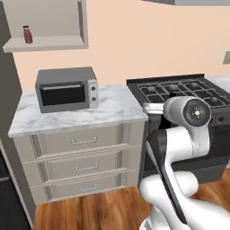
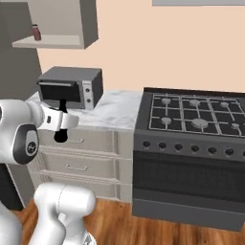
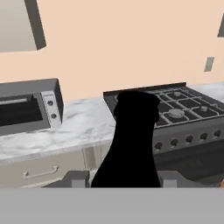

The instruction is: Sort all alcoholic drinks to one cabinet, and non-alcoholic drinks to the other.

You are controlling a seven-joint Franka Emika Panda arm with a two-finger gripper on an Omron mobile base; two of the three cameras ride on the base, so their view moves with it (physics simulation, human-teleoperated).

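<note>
My gripper is shut on a black cola bottle. The bottle stands upright between the two fingertips and hides part of the stove behind it. From the right base view the gripper hovers in front of the counter drawers, with the bottle's black body hanging below the hand. The hand sits near the counter's right end. High at the left, an open wall cabinet holds a small reddish bottle on its pale shelf.
A grey toaster oven stands on the marble counter. Three drawers sit below the counter. A black gas stove fills the right side. The underside of a second wall cabinet shows above the stove.
</note>
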